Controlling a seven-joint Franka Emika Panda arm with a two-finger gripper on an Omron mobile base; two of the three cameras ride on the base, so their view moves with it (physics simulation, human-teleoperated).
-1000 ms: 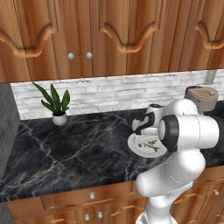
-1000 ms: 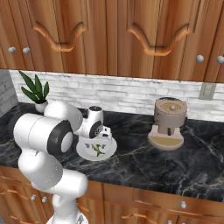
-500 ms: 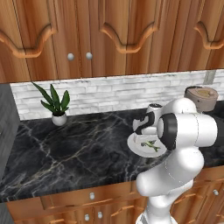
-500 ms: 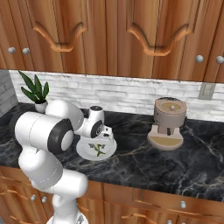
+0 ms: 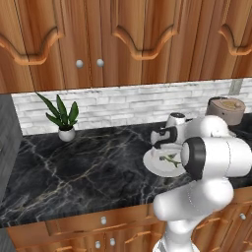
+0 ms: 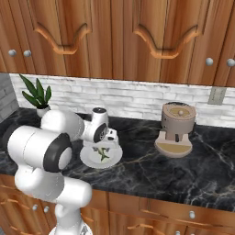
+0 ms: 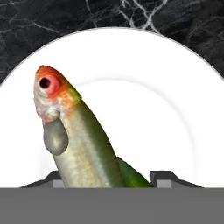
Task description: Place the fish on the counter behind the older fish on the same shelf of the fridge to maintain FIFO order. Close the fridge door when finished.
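The fish (image 7: 83, 144), grey-green with an orange head and pale belly, is held just above a white plate (image 7: 153, 87) on the black marble counter (image 5: 83, 167). From the base views the fish (image 5: 171, 160) (image 6: 102, 153) is a small shape over the plate (image 5: 151, 165) (image 6: 114, 159). My gripper (image 7: 108, 177) points down just above the plate, closed on the fish. One fingertip stands on either side of the fish's rear body, and the tail is hidden below the hand view's edge. Seen from the base, the gripper (image 5: 162, 148) (image 6: 103, 146) hangs over the plate's far side.
A potted plant (image 5: 63, 120) (image 6: 39, 96) stands at the back left of the counter. A brown round appliance (image 5: 225, 110) (image 6: 176, 128) sits at the back right. Wooden wall cabinets (image 5: 123, 39) hang above. A grey wall (image 5: 7, 142) borders the counter's left end.
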